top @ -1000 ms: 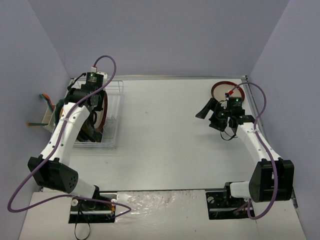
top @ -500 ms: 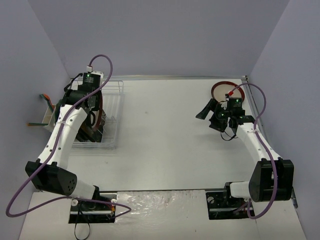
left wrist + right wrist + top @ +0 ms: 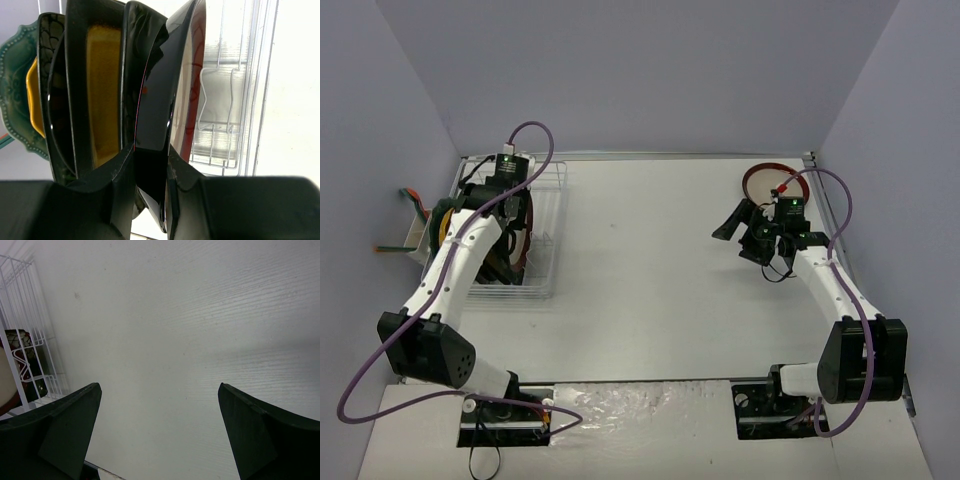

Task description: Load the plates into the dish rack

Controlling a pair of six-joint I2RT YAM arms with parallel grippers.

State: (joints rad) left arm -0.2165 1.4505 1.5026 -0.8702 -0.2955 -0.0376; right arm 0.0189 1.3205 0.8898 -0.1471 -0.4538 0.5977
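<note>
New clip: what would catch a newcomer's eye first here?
The dish rack at the table's left edge, crowded with upright plates; the left gripper is shut on a dark glossy plate alongside a black-amber plate and a scalloped teal plate. At far right, one red-rimmed plate lies flat on the table beyond the open right gripper.

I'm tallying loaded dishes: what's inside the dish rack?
Standing in the dish rack: teal plate, yellow plate, black-amber plate, red-rimmed plate held by the left gripper. It hides their lower edges.

plain lavender back wall (image 3: 640,70), matching side walls (image 3: 380,100), white tabletop (image 3: 650,260), crinkled shiny sheet (image 3: 640,400) at near edge, even light
</note>
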